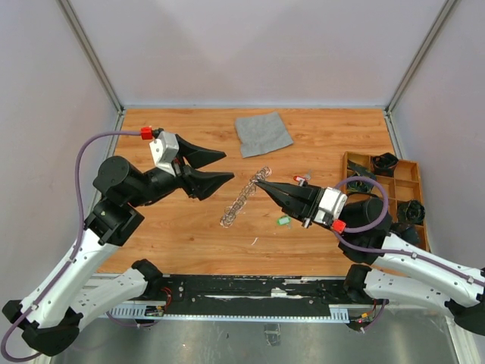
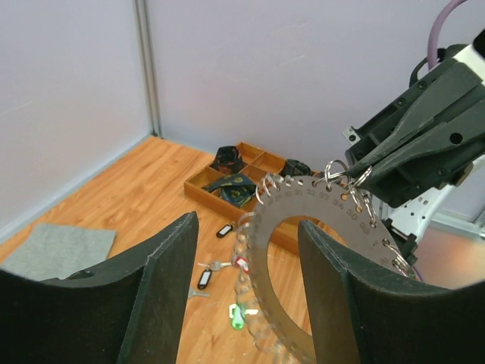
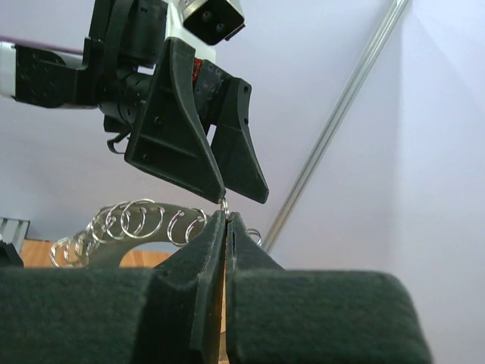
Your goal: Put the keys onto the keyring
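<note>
Left wrist view: keyring (image 2: 269, 235) lower arc cut by the bottom edge, right side behind a left claw (image 2: 248, 224) finger. Right wrist view: right claw (image 3: 226, 216) covers most of it. Keys (image 1: 283, 221) from above: too small to count.

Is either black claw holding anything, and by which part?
The right tool pinches the keyring by a small loop on its rim; the left tool holds nothing.

Keyring (image 2: 288, 201): brushed silvery metal plate, glossy wire loops at rim. Counter (image 1: 167, 235): smooth wood-grain surface. Cloth (image 1: 263, 133), far edge: matt grey fabric. Tray (image 1: 407, 173), right edge: wood.
</note>
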`<action>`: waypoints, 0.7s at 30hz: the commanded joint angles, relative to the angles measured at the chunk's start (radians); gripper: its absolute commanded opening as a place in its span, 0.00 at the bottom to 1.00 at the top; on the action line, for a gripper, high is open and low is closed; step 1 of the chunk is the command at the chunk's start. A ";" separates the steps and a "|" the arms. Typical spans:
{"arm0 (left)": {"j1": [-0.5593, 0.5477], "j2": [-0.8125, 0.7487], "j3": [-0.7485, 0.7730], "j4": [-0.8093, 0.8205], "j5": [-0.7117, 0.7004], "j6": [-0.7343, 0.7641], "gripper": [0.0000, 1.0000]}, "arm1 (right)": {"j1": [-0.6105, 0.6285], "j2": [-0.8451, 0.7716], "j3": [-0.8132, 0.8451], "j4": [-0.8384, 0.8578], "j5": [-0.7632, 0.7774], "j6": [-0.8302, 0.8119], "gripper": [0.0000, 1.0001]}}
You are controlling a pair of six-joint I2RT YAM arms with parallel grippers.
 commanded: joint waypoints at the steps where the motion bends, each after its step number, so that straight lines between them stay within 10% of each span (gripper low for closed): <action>1: -0.007 -0.027 0.016 0.067 0.032 -0.036 0.60 | -0.002 0.021 0.014 0.183 -0.021 0.116 0.00; 21: -0.019 -0.031 -0.042 0.216 0.071 -0.106 0.57 | 0.028 0.127 0.063 0.307 -0.018 0.196 0.00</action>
